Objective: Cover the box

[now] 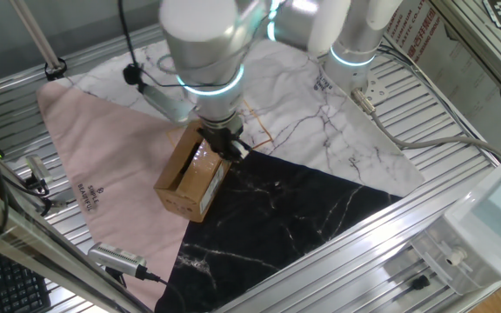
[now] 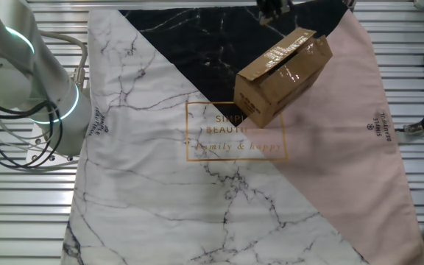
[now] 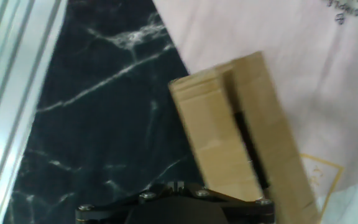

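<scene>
The box (image 1: 192, 176) is a small brown carton lying on the cloth where the pink and black parts meet. It also shows in the other fixed view (image 2: 284, 73) and in the hand view (image 3: 244, 134). Its top flaps are folded down, with a narrow dark slit left between two of them. My gripper (image 1: 231, 148) is well above the box, not touching it. In the hand view the fingertips (image 3: 176, 185) stand pressed together with nothing between them, and the box lies to their right. In the other fixed view the gripper (image 2: 271, 10) is at the top edge.
A cloth (image 1: 320, 122) in pink, white marble and black marble covers the slatted metal table. My base and cables lie at the back right. A silver tool (image 1: 116, 258) and a keyboard (image 1: 7, 278) lie at the front left. A clear bin (image 1: 494, 217) stands to the right.
</scene>
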Controlling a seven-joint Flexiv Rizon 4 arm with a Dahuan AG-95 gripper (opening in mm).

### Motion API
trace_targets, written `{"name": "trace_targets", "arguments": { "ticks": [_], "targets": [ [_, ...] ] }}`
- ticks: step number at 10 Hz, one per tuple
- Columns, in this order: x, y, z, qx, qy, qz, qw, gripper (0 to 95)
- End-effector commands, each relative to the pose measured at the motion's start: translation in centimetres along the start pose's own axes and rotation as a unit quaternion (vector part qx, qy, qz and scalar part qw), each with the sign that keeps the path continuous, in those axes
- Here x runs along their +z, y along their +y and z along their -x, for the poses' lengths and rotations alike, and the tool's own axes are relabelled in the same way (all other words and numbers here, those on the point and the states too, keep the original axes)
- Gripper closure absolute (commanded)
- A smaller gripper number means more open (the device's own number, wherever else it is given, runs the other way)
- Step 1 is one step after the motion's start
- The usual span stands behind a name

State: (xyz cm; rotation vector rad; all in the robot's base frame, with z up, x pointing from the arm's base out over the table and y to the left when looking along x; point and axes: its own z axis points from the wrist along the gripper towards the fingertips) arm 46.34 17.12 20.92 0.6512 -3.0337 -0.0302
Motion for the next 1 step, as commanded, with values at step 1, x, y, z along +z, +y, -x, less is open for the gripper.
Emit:
{"name": "trace_targets", "arguments": {
  "ticks": [1],
  "targets": [
    [0.0, 0.08, 0.1, -0.004, 0.004, 0.003, 1.0, 95.0]
  ]
}}
